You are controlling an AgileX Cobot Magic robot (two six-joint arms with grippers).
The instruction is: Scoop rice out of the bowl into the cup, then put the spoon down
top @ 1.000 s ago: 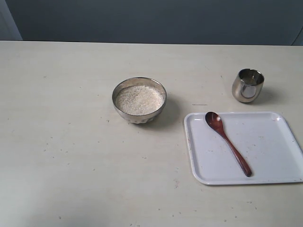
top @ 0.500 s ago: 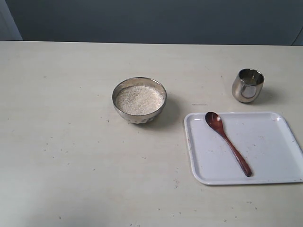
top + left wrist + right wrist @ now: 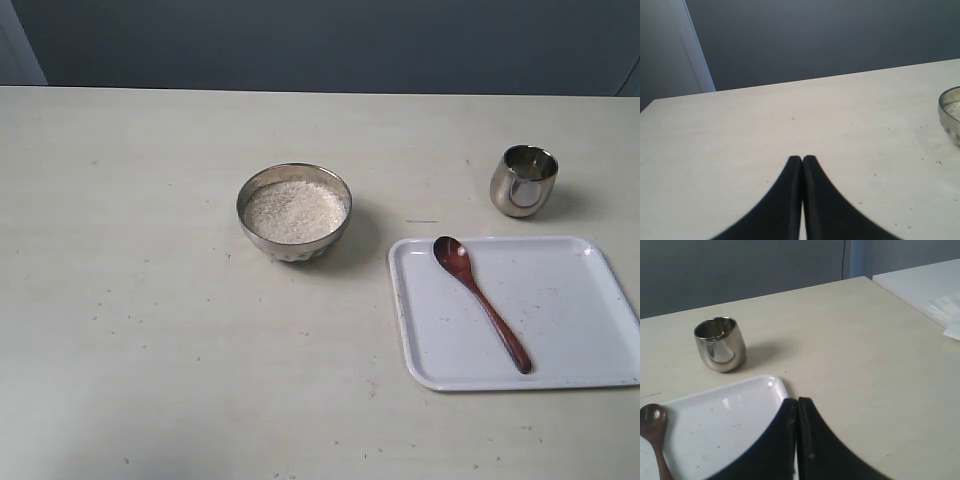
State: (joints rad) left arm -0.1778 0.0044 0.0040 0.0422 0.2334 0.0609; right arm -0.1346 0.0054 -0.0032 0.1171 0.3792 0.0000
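The steel bowl (image 3: 294,213) stands mid-table, filled with white rice (image 3: 295,211); its rim also shows in the left wrist view as the bowl (image 3: 950,114). The small steel cup (image 3: 523,180) stands upright at the back right, seen too as the cup (image 3: 720,344). The reddish-brown wooden spoon (image 3: 480,300) lies on the white tray (image 3: 560,340), scoop toward the bowl; the spoon (image 3: 654,432) shows partly in the right wrist view. My left gripper (image 3: 802,159) is shut and empty over bare table. My right gripper (image 3: 797,401) is shut and empty at the tray's corner (image 3: 775,385). Neither arm shows in the exterior view.
The tray sits at the front right of the pale table (image 3: 150,330). A second white surface (image 3: 920,285) with paper lies beyond the table's far edge in the right wrist view. A dark wall runs behind the table.
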